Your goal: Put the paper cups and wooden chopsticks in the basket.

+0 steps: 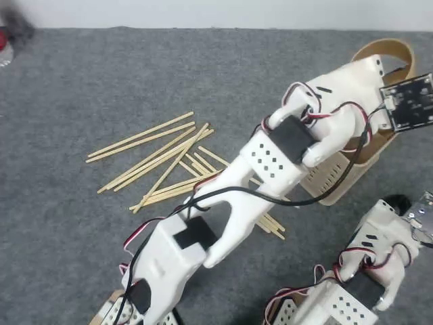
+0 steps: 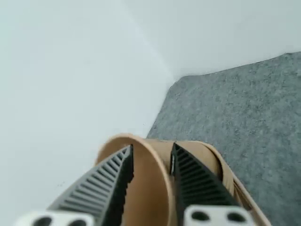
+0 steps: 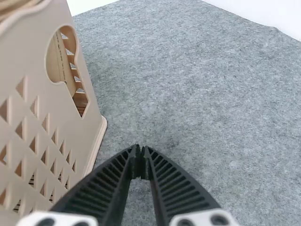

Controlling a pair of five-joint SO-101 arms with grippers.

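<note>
Chopsticks (image 1: 155, 162) scattered, brown cup (image 2: 151, 190) seemingly over basket (image 1: 333, 180)

arms (image 1: 264, 162) 2 | basket (image 1: 331, 179) 1 | paper cup (image 1: 389, 47) 1 | chopsticks (image 1: 155, 159) over a dozen, overlapping

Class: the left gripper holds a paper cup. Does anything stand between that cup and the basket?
Nothing visible does. The left gripper grips the paper cup by its wall at the far end of the basket, though the arm hides most of the opening.
</note>
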